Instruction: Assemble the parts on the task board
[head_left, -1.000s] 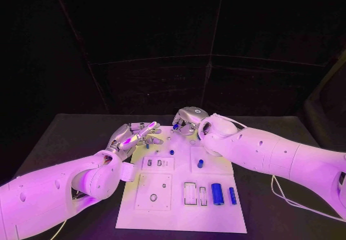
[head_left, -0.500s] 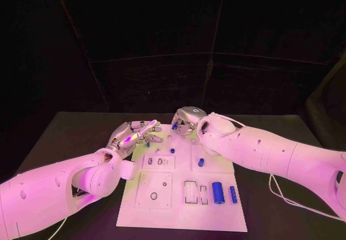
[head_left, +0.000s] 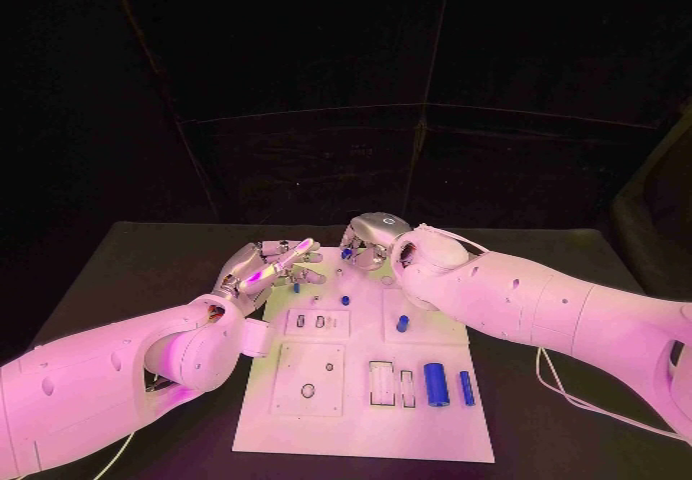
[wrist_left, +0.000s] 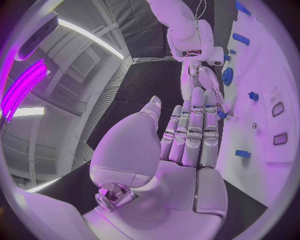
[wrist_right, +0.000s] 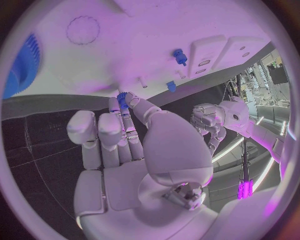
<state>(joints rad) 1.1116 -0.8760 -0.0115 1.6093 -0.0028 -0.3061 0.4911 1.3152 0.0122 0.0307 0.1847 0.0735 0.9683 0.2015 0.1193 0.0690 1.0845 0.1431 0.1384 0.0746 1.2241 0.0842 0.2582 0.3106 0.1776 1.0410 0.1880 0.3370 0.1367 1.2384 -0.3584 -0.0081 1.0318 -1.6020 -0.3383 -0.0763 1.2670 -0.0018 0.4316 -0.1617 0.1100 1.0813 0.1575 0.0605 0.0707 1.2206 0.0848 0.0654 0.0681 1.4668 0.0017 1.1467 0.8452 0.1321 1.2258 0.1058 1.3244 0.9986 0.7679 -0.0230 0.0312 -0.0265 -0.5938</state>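
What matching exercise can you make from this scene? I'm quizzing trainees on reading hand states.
Things:
1. silver left hand
2. silver right hand
3. thick blue cylinder part

States:
A. lies flat on the white task board
B. fingers straight, holding nothing
C. fingers pinch a small blue toothed part

Pairs: 1-B, 2-C, 3-A
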